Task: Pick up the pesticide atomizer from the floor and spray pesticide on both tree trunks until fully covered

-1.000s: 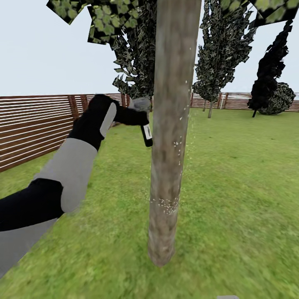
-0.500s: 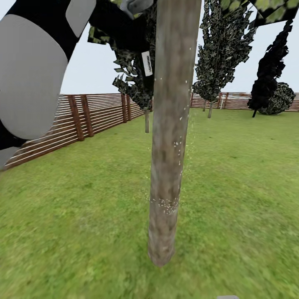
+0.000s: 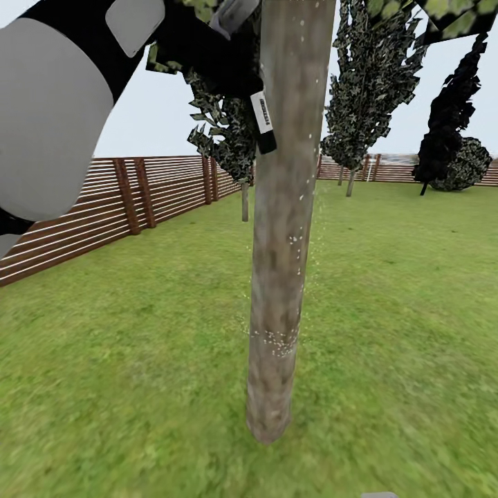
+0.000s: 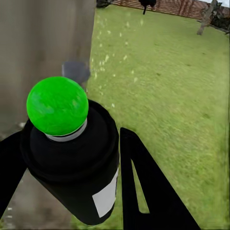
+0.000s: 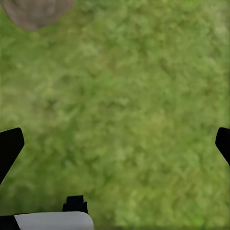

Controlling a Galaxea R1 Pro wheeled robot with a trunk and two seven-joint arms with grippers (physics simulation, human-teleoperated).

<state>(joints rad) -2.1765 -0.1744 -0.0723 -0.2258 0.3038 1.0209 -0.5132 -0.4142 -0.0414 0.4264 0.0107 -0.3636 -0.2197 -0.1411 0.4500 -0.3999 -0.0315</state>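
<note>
The left hand (image 4: 72,158) pinched the pesticide atomizer (image 3: 263,122) high beside the tree trunk (image 3: 280,228); the right hand (image 5: 115,143) hung spread over grass. Spraying was under way, judging by white specks low on the bark, and the bare upper trunk probably needed coverage next.

Flat, even daylight fills the head view under a pale, washed-out sky (image 3: 124,131), with no clear sun direction and no cast shadow under the tree trunk (image 3: 280,277). The grass (image 3: 387,332) smears into soft blur toward the lower edges. In the right wrist view the lawn is heavily blurred (possibly motion blur). The left wrist view is sharper, its nearest surfaces in focus.
</note>
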